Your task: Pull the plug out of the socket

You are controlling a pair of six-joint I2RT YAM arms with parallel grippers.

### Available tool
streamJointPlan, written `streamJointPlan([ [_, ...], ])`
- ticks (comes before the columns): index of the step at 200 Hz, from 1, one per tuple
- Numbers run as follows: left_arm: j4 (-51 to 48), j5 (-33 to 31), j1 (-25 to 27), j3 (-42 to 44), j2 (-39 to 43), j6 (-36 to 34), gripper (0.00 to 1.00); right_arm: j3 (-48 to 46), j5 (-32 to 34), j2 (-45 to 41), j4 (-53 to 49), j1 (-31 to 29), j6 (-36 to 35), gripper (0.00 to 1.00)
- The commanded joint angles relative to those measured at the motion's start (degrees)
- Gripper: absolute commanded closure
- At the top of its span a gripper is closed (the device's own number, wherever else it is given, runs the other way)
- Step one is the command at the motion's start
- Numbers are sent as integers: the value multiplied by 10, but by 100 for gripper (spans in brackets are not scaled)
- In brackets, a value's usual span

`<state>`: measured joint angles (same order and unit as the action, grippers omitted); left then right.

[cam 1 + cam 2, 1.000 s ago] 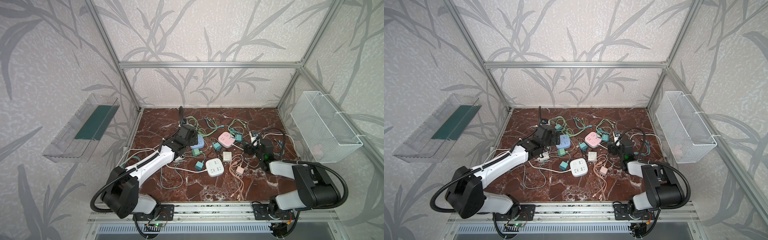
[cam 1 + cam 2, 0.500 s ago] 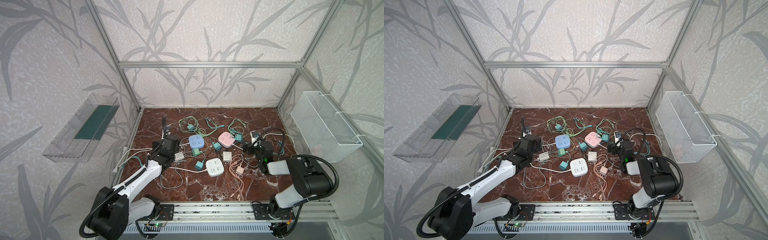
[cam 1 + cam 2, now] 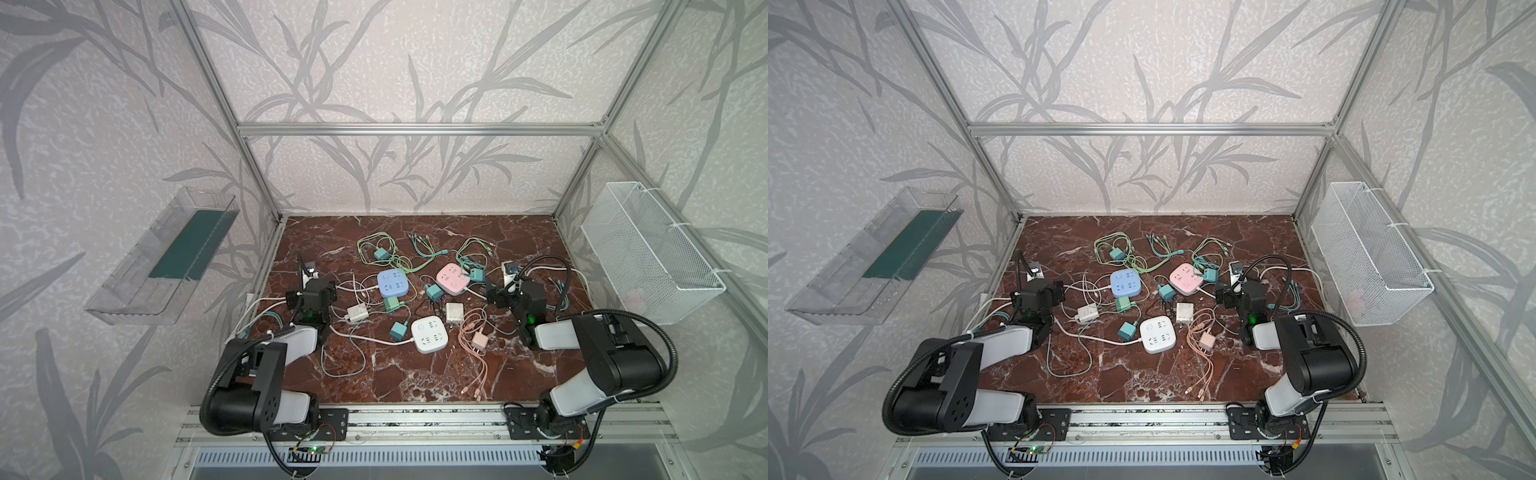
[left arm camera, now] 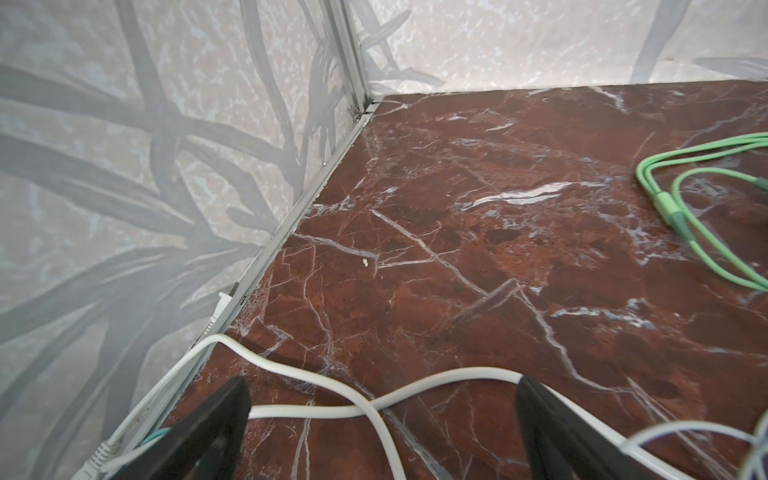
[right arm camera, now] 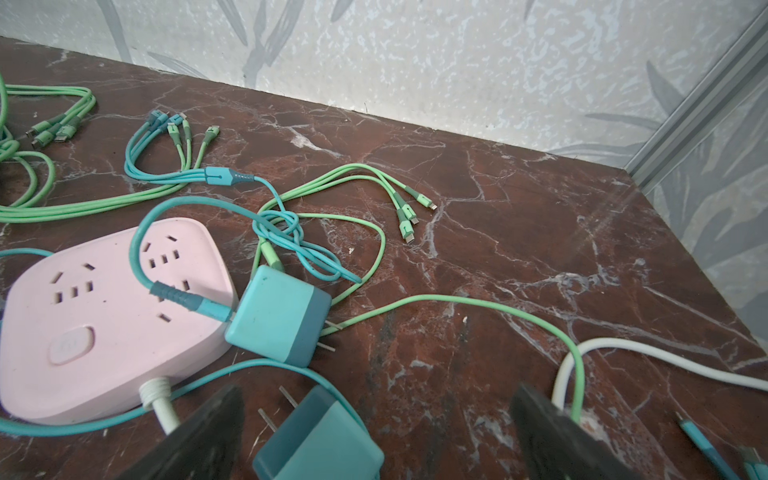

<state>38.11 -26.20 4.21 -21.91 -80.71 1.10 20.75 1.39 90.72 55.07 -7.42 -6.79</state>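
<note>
Three square sockets lie among cables: blue point(image 3: 392, 283), pink point(image 3: 454, 279) point(image 5: 108, 316) and white point(image 3: 430, 333); a teal cable crosses the pink one's top face, the other two are bare. Several teal plugs lie loose. One plug point(image 5: 278, 316) leans against the pink socket with its prongs bare. Another plug point(image 5: 320, 436) lies on the marble between the fingers of my open right gripper point(image 5: 378, 395) point(image 3: 510, 291), and I cannot tell whether it touches them. My left gripper point(image 4: 382, 386) point(image 3: 311, 289) stands open at the left edge, over crossed white cables point(image 4: 316, 411). A teal plug point(image 3: 391, 304) sits against the blue socket's near side.
White adapters point(image 3: 356, 312) point(image 3: 454, 312) and a pink adapter point(image 3: 480, 341) lie among green, teal and pink cables. A clear tray point(image 3: 166, 266) hangs on the left wall, a wire basket point(image 3: 648, 253) on the right. Metal frame rails edge the marble floor point(image 4: 478, 249).
My left arm has drawn back from the blue socket to the left edge of the floor. The right gripper has opened a little wider and stayed in place.
</note>
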Motion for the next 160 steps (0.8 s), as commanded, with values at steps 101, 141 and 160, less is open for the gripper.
streamJointPlan([
  [101,182,104,-39,10,-96,19,1,0,9,2,23,3,7,1],
  [141,173,100,-37,8,-93,20,1,0,10,2,25,3,7,1],
  [160,179,99,-37,9,-95,18,1,1,10,2,23,3,7,1],
])
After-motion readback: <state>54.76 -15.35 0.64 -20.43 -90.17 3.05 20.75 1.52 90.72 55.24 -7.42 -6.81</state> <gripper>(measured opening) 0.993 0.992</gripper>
